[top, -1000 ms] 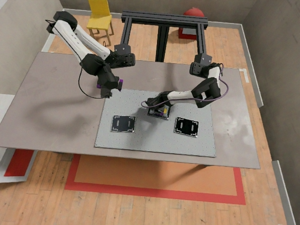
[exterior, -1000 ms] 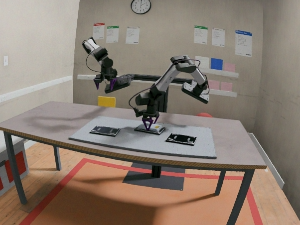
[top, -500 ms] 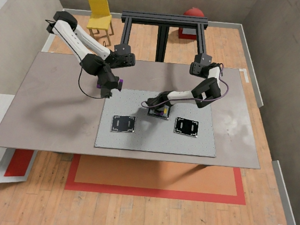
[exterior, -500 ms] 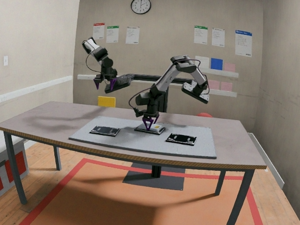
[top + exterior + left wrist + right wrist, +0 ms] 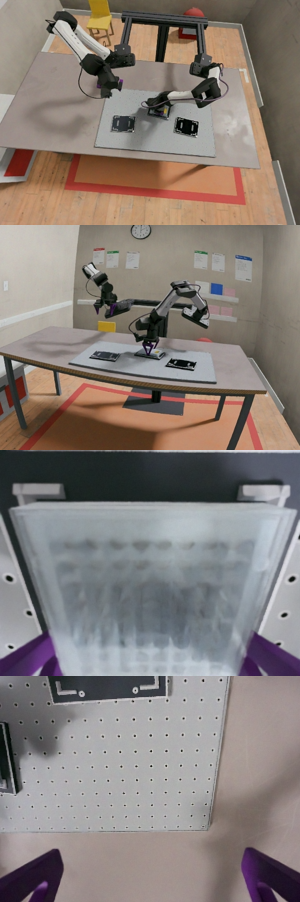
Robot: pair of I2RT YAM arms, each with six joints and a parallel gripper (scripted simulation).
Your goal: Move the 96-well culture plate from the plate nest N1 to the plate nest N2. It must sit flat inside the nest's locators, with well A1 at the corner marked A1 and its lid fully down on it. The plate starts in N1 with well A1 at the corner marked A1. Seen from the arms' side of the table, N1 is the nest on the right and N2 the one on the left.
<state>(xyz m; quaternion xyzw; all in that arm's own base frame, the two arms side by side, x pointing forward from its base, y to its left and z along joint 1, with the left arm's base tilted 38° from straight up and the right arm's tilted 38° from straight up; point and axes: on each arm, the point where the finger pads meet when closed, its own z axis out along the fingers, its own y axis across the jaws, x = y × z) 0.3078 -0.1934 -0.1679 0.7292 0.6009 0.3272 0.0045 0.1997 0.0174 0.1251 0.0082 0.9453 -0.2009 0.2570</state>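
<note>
Directly beneath the left arm's end effector (image 5: pixel 160 112) (image 5: pixel 152 352) (image 5: pixel 150 652), pointing down, the lidded culture plate (image 5: pixel 165 111) (image 5: pixel 157 352) (image 5: pixel 150 575) sits at the middle nest (image 5: pixel 159 116) (image 5: pixel 143 355) (image 5: pixel 150 475), fingers clamped across it! Bare nests flank it; the right end effector (image 5: pixel 109 85) (image 5: pixel 104 313) (image 5: pixel 152 857) hovers, wide apart.

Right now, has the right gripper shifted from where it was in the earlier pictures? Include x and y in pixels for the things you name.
No, no visible shift in any direction: the right gripper (image 5: pixel 109 85) (image 5: pixel 104 314) (image 5: pixel 152 857) keeps its place against the board (image 5: pixel 149 144) (image 5: pixel 142 370) (image 5: pixel 15 595) (image 5: pixel 120 796) in the top view.
</note>
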